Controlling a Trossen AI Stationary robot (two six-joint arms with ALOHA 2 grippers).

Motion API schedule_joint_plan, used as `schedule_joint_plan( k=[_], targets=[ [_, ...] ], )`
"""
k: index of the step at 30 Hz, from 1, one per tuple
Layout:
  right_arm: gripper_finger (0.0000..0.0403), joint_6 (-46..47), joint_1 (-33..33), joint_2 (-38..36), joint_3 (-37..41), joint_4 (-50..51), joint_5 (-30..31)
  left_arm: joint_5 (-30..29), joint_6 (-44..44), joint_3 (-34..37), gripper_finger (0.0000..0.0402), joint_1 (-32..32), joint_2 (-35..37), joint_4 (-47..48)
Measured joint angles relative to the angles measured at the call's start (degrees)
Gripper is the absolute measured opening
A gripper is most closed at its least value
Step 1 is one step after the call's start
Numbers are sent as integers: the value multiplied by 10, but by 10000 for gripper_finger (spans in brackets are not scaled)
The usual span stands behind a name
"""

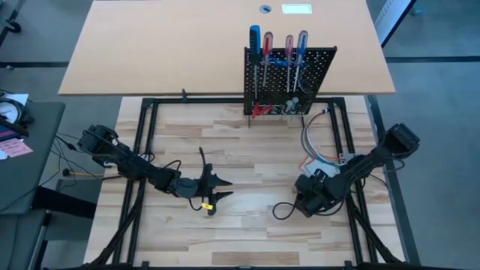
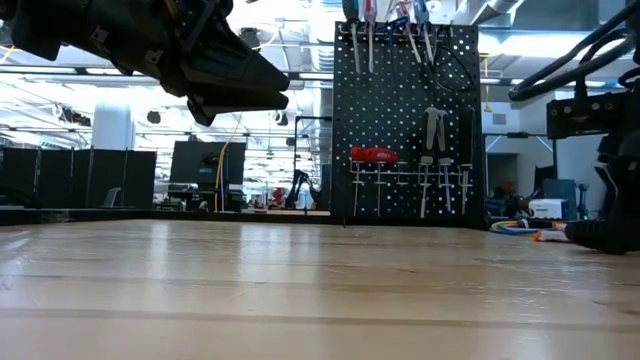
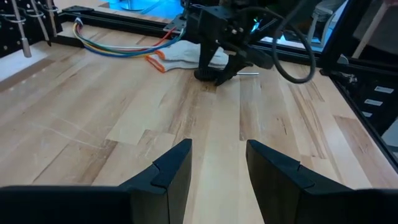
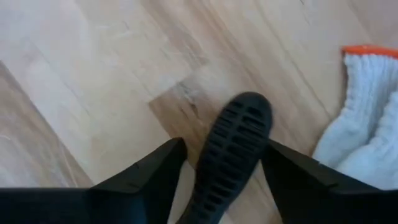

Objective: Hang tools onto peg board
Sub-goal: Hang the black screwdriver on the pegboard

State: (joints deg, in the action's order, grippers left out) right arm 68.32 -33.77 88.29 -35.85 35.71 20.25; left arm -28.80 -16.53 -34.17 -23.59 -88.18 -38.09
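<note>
Screwdriver handle, black, lies lengthwise between the right end effector's spread fingers, ungrasped, lower centre.

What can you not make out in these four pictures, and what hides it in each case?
- Black ribbed handle, right wrist view: its working end runs out of the picture, so the kind of tool is unknown.
- Same handle, high view: hidden under the right gripper.
- Screwdrivers on the peg board, low view: handles cut off by the upper edge.
- White glove, right wrist view: partly outside the picture.
</note>
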Motion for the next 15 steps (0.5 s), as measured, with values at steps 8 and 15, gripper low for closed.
schedule_joint_plan(
  k=[8, 15],
  targets=[
    [125, 26, -13, -9, -4, -10, 27, 0, -5, 0, 146, 0, 0, -4],
    [104, -69, -10, -48, 34, -131, 170, 0, -6, 0, 146, 0, 0, -5]
  ],
)
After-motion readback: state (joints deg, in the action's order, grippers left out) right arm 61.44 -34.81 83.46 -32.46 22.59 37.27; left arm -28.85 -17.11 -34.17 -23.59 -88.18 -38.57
